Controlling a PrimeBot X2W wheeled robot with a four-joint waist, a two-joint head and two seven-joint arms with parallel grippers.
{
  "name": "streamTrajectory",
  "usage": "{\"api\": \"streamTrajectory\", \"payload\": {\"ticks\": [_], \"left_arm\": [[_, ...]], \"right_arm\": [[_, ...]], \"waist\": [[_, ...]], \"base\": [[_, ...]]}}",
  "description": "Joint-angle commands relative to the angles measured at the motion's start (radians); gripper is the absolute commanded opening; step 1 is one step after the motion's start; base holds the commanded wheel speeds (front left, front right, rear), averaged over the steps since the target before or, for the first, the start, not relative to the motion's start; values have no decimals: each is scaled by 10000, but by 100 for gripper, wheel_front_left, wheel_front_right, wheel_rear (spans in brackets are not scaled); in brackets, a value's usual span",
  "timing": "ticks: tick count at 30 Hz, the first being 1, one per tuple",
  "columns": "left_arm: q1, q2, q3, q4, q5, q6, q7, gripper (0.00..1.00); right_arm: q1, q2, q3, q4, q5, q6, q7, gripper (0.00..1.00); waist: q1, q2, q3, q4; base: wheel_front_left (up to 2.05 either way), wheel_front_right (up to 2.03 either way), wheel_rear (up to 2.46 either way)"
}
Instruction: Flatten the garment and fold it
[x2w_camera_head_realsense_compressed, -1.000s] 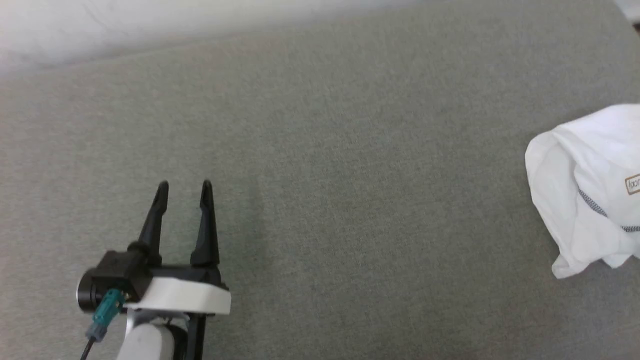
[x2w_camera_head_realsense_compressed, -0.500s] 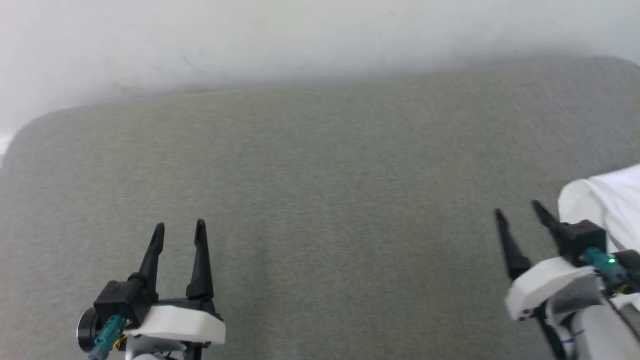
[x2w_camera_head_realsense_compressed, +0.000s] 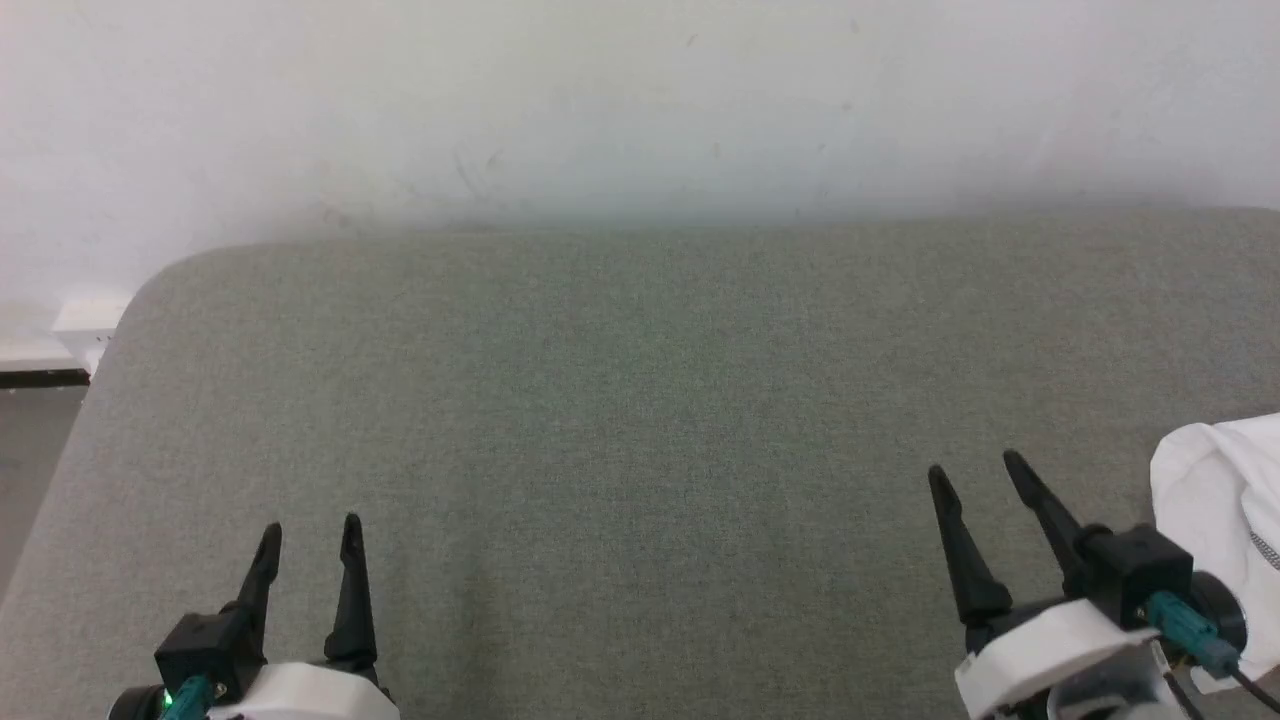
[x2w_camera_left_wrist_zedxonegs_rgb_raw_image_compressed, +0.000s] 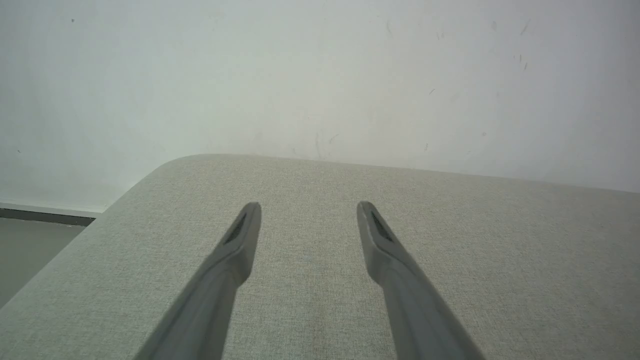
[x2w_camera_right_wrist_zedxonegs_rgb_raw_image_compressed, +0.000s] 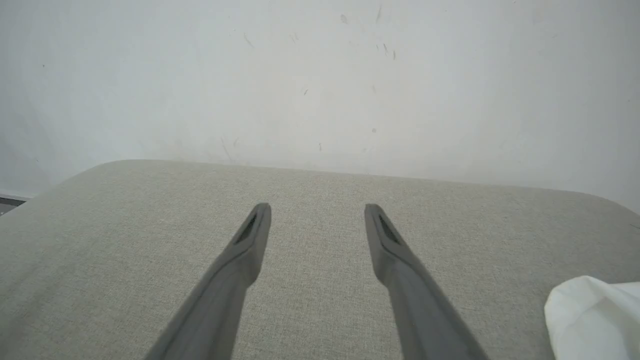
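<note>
Obs. 1: the left claw (x2w_camera_head_realsense_compressed: 310, 525) sits well above the grey cushion (x2w_camera_head_realsense_compressed: 640, 400). Its fingers are parted by a moderate gap with nothing between them, and there is only bare cushion ahead of its tips.

Obs. 2: the right claw (x2w_camera_head_realsense_compressed: 973, 463) is parted about as wide and also holds nothing. Its tips lean a little leftward.

Obs. 3: the garment (x2w_camera_head_realsense_compressed: 1205, 500) is a crumpled white heap just right of the right claw, level with its housing and well apart from the left claw. I cannot tell if it touches the housing. A short run of dark seam stitching shows.

Handling (judgement): the cloth is thin, light and limp. It will likely sag and bunch, and may drag on the cushion weave. The best hold seems to be a stitched seam or hem, pinched as a single layer; the near rounded fold is probably doubled
</note>
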Motion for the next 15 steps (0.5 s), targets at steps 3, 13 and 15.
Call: {"api": "streamTrajectory", "payload": {"ticks": [3,13,15], "left_arm": [[236,22,-96,148,-79,-64,71,100],[493,-20,-279,453,-101,-71,37,100],[501,-11,-297,498,-118,-88,28,100]], "right_arm": [[546,131,-125,-350,24,-9,74,100],[1104,229,9,-803,49,-9,172,100],[1135,233,9,-845,43,-9,189,100]], "waist": [[1,0,-240,-115],[1,0,-405,-232],[1,0,-404,-234]], "base": [[0,0,0],[0,0,0],[0,0,0]]}}
